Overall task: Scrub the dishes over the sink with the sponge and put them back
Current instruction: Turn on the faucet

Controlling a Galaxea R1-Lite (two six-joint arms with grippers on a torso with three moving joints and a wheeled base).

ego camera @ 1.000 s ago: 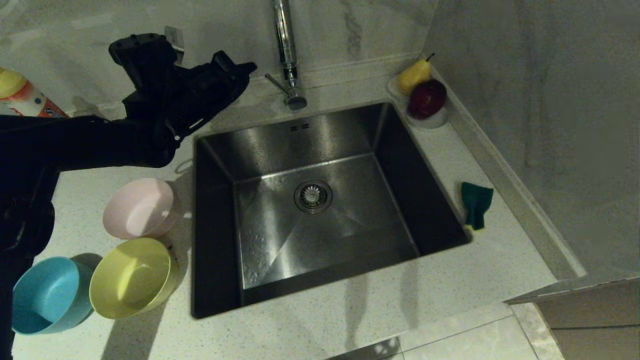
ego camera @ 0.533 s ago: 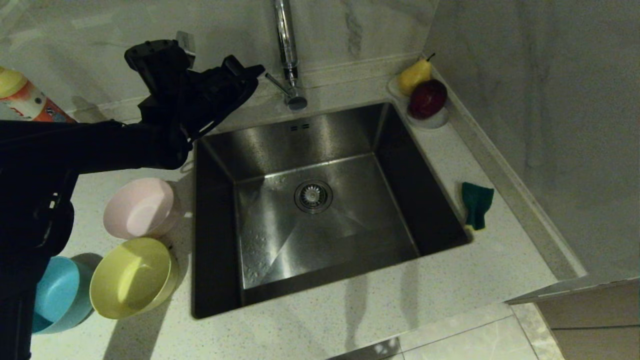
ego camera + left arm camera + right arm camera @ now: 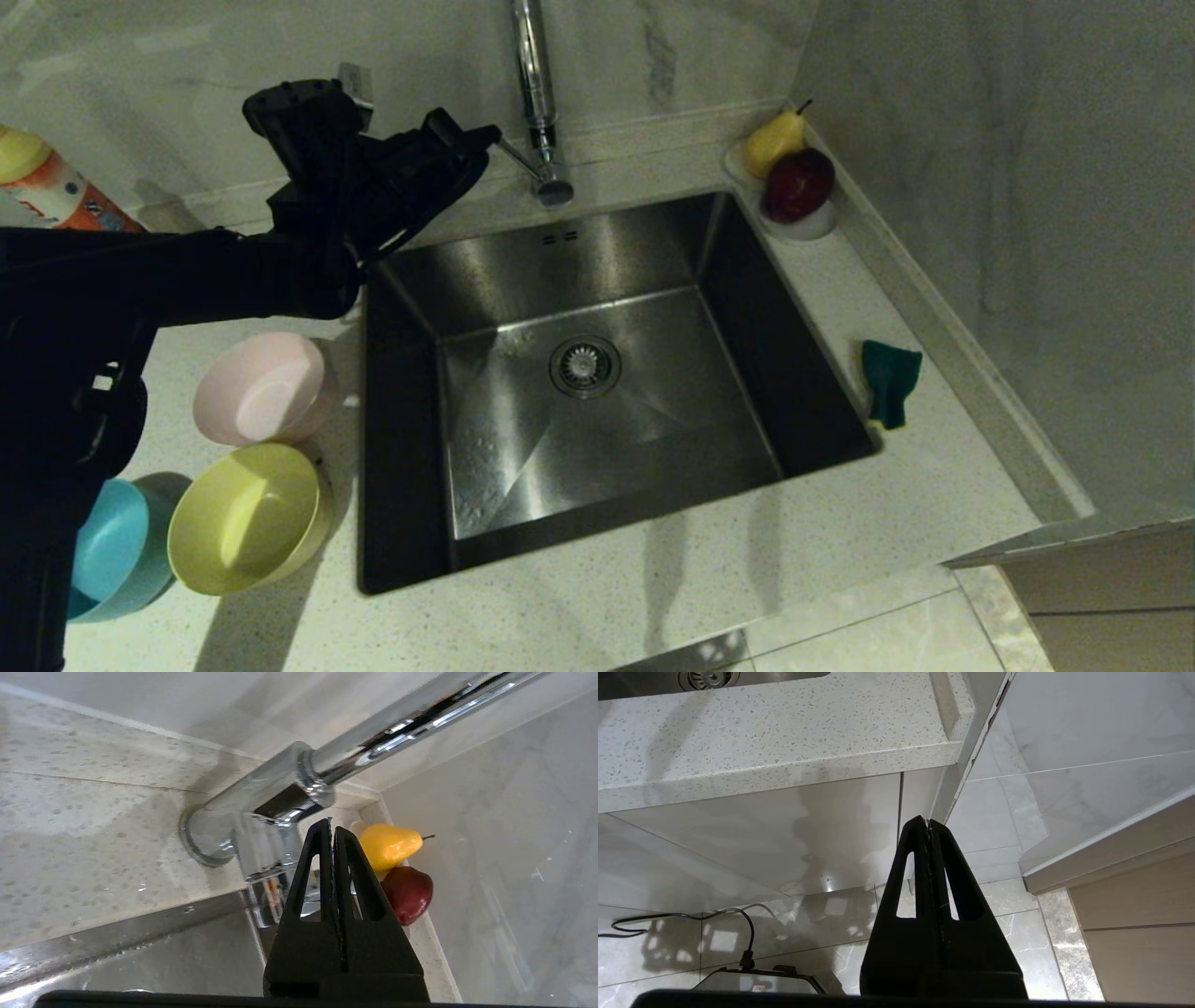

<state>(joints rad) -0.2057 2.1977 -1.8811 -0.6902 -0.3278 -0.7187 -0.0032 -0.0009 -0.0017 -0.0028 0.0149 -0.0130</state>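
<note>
The sink (image 3: pixel 607 252) is a steel basin with nothing in it, under a chrome faucet (image 3: pixel 534 93). To its left on the counter stand three bowls: pink (image 3: pixel 264 388), yellow (image 3: pixel 247 518) and blue (image 3: pixel 112 551), the blue one partly hidden by my arm. The green sponge (image 3: pixel 889 381) lies on the counter right of the sink. My left gripper (image 3: pixel 490 137) is shut and holds nothing, its tips right beside the faucet's lever (image 3: pixel 518 157). From the left wrist, the gripper (image 3: pixel 331 826) points at the lever (image 3: pixel 266 858). My right gripper (image 3: pixel 929 823) hangs shut out past the front counter edge.
A white dish with a yellow pear and a red apple (image 3: pixel 798 182) sits in the back right corner. An orange bottle (image 3: pixel 47 187) stands at the far left. A wall runs close along the right counter edge. A cable (image 3: pixel 691 917) lies on the floor.
My left arm has moved right along the back of the counter, bringing the shut gripper up to the faucet lever and covering more of the blue bowl. Nothing else has moved.
</note>
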